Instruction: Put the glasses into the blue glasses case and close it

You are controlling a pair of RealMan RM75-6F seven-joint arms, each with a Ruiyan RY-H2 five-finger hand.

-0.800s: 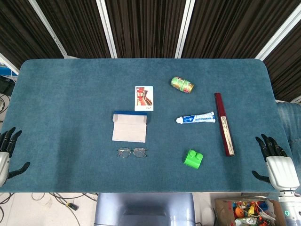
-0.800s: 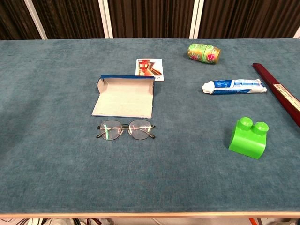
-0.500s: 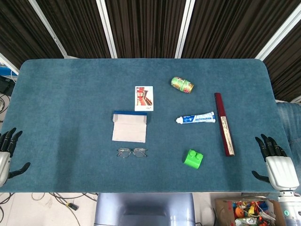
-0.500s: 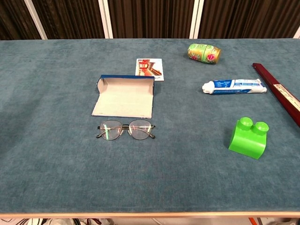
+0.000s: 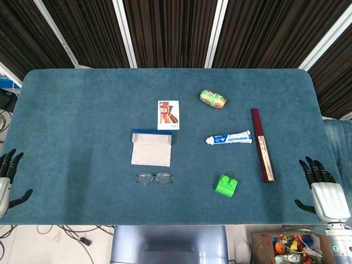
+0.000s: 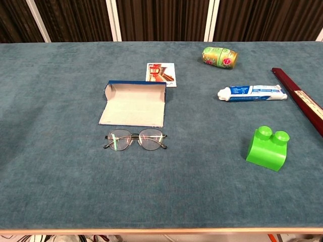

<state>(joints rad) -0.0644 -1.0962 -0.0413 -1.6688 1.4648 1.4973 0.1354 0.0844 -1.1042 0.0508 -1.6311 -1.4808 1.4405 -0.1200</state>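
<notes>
1. At the near table corners, both hands sit idle: left hand [image 5: 5, 184] low at the left edge, fingers spread, holding nothing; right hand [image 5: 324, 193] at the right edge, fingers likewise apart and empty. Neither shows in the chest view.
2. Glasses [image 6: 136, 140] lie flat on the blue cloth, apparently folded, lenses facing up, just in front of the case and not touching it.
3. Blue glasses case [image 6: 133, 103] lies open, pale lining up, lid edge on the far side.
4. Step in hand, as judged: reach and pick up the glasses. The left hand looks slightly nearer.
5. Advice: pinch at the bridge or a rim edge; thin wire frame on nap may slide, so descend slowly.
6. Carry is short: lift clear of the case's near wall, then set down lengthwise.
</notes>
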